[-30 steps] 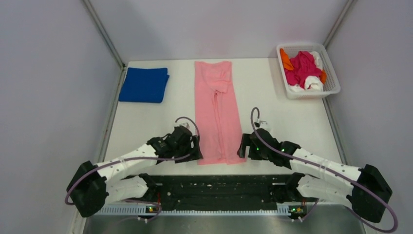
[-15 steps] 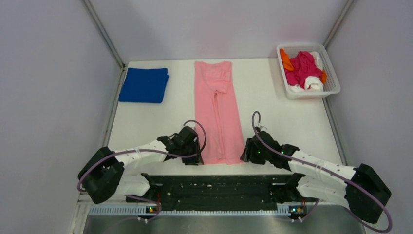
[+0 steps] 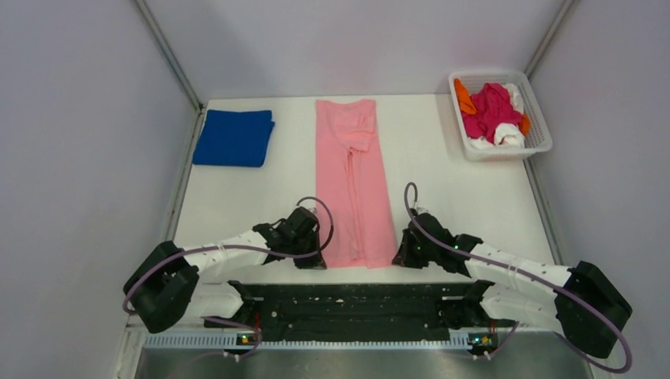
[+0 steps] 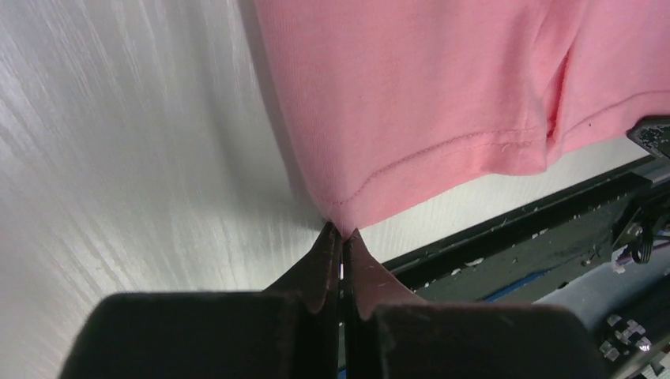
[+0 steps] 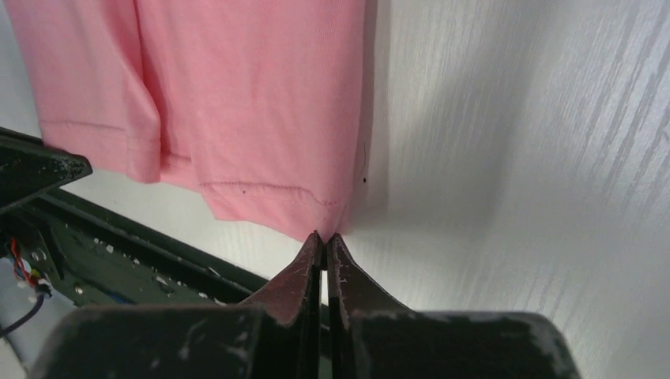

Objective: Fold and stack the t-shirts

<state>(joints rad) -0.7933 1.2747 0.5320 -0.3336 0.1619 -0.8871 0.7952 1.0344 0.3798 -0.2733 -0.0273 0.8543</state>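
A light pink t-shirt (image 3: 354,181) lies on the table as a long strip folded lengthwise, its hem toward the arms. My left gripper (image 3: 320,261) is shut on the hem's near left corner. In the left wrist view its tips (image 4: 343,234) pinch the pink cloth (image 4: 419,87). My right gripper (image 3: 397,260) is shut on the near right corner. In the right wrist view its tips (image 5: 324,235) pinch the pink cloth (image 5: 245,95). A royal blue t-shirt (image 3: 233,137) lies folded at the back left.
A white lattice basket (image 3: 506,152) at the back right holds magenta (image 3: 490,110), orange (image 3: 464,98) and white (image 3: 507,136) shirts in a heap. The black mounting rail (image 3: 348,300) runs along the table's near edge just on the near side of both grippers.
Both grippers have slid toward the table's near edge, to the hem corners of the pink t-shirt, and gone from open to shut on them.
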